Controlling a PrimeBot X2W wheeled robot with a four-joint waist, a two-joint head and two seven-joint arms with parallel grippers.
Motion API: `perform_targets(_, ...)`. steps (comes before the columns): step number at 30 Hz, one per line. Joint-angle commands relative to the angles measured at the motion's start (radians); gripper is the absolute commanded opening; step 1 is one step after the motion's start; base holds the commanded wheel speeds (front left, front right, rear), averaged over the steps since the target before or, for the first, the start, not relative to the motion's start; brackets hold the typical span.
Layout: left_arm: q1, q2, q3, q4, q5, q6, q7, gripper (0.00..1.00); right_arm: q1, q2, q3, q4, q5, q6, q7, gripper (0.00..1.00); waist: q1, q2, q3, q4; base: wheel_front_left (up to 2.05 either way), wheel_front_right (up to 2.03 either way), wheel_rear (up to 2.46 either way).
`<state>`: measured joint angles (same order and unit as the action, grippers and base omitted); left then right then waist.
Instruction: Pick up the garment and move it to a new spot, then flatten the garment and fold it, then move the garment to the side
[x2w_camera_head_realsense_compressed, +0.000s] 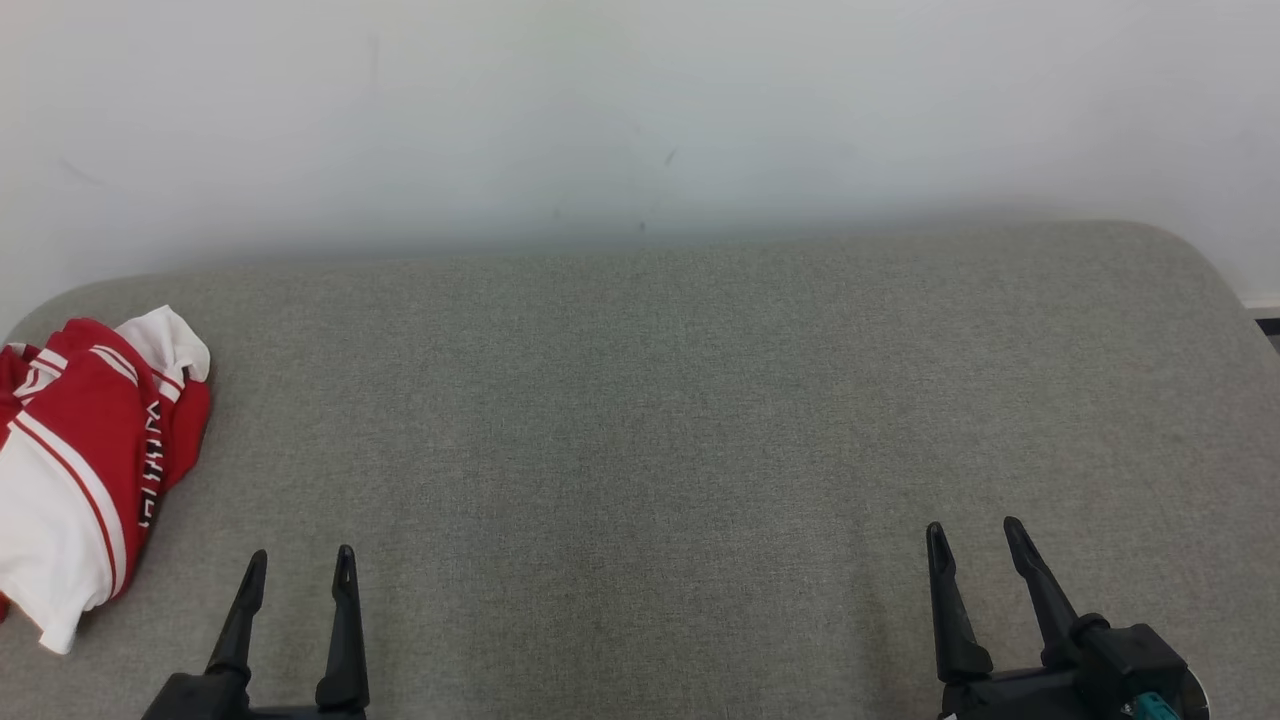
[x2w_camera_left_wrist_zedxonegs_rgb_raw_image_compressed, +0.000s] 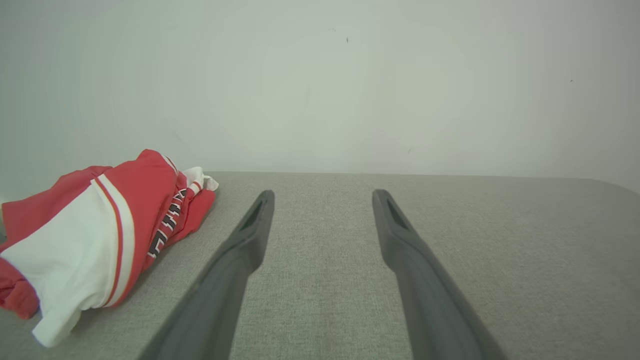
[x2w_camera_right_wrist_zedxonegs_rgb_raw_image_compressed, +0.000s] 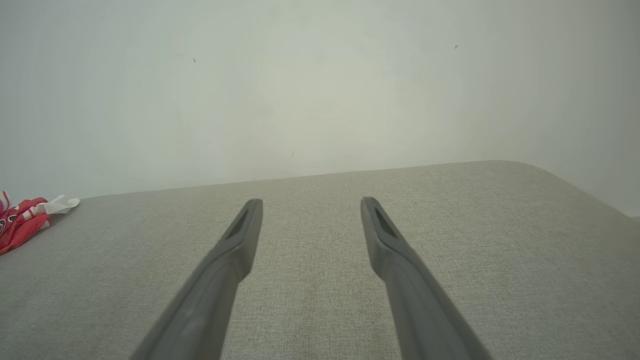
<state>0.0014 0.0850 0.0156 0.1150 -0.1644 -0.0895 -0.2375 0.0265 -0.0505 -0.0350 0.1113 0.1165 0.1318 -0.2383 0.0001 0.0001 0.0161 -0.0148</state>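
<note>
Lying bunched, garment (x2w_camera_head_realsense_compressed: 85, 450) left of left jaws, right jaws farther, both spread empty

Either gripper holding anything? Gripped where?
Nothing held. Left gripper and right gripper are open, empty; crumpled red-and-white fabric garment lies apart on the grey upholstered surface.

A grey fabric couch seat (x2w_camera_head_realsense_compressed: 660, 400) with rounded corners meets a plain white wall (x2w_camera_head_realsense_compressed: 640, 110).
</note>
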Motion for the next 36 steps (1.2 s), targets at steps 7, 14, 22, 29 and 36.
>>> perform_targets(7, 0.012, -0.007, 0.024, 0.009, 0.082, -0.007, -0.02, 1.0, 0.015, 0.001, -0.003, -0.01, -0.058, -0.002, -0.02, 1.0, -0.0001, -0.0001, -0.002, 0.001, 0.0, 0.0, 0.0)
perform_targets(14, 0.005, -0.013, 0.029, 0.042, 0.126, -0.003, -0.029, 1.0, 0.018, 0.001, -0.012, -0.009, -0.087, -0.002, -0.028, 1.0, -0.0001, -0.0001, -0.006, 0.003, 0.0, 0.0, 0.0)
perform_targets(22, -0.005, -0.015, 0.041, 0.08, 0.128, -0.005, -0.029, 1.0, 0.019, 0.001, -0.019, -0.004, -0.075, -0.002, -0.027, 1.0, -0.0001, -0.0001, -0.011, 0.003, 0.0, 0.0, 0.0)
perform_targets(29, -0.014, -0.019, 0.047, 0.094, 0.126, -0.006, -0.029, 1.0, 0.019, 0.001, -0.024, -0.002, -0.075, -0.002, -0.027, 1.0, -0.0001, -0.0001, -0.011, 0.004, 0.0, 0.0, 0.0)
perform_targets(36, -0.015, -0.022, 0.053, 0.098, 0.12, -0.011, -0.029, 1.0, 0.017, 0.001, -0.027, 0.006, -0.065, -0.002, -0.027, 1.0, -0.0001, -0.0001, -0.012, 0.004, 0.0, 0.0, 0.0)
